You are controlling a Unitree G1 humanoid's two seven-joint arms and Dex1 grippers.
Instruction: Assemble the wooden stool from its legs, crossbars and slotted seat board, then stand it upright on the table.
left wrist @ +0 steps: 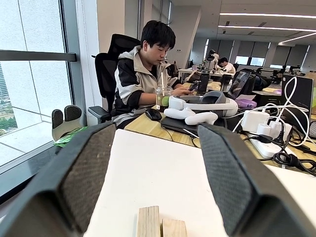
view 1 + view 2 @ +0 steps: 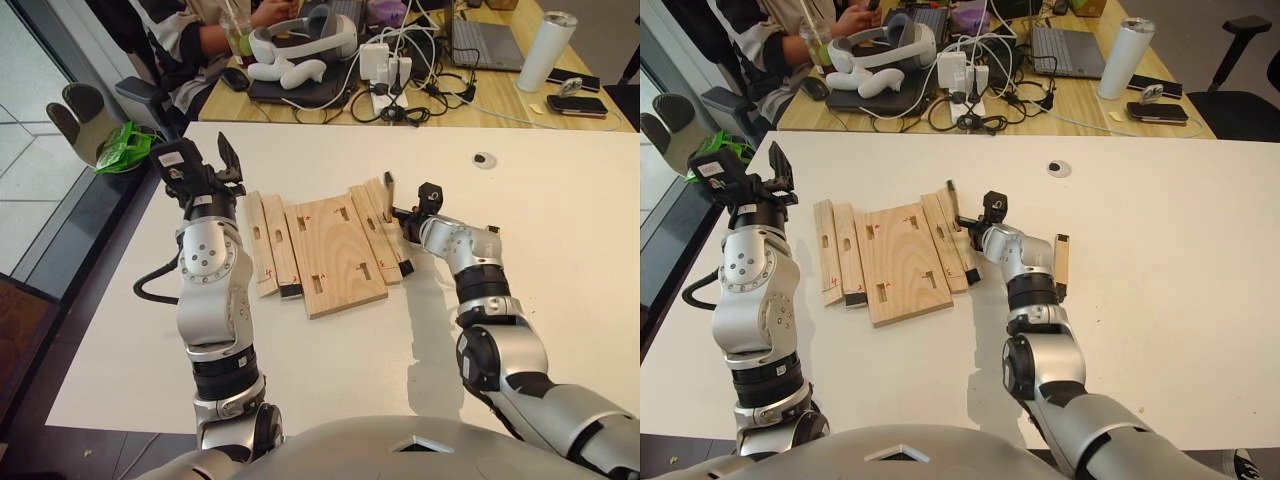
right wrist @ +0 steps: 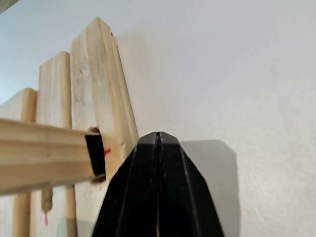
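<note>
Wooden stool [image 2: 322, 228]: in pieces, flat on the tabletop [image 2: 520, 300], barely begun. Far left, left hand [image 2: 205, 160] raised off the surface, fingers spread wide, empty. Next, two legs [image 2: 270, 245] side by side, then slotted seat board [image 2: 335, 270], then two more legs [image 2: 375, 232] against its other edge. Over those, crossbar [image 2: 388, 188] tilted up, black-tipped end at a leg slot. Right hand [image 2: 408, 218] just beside it, fingers pressed together on nothing. Farther right, another crossbar [image 2: 1061, 265] lying loose. Left to do, apparently: nearly every joint, then standing it upright.
</note>
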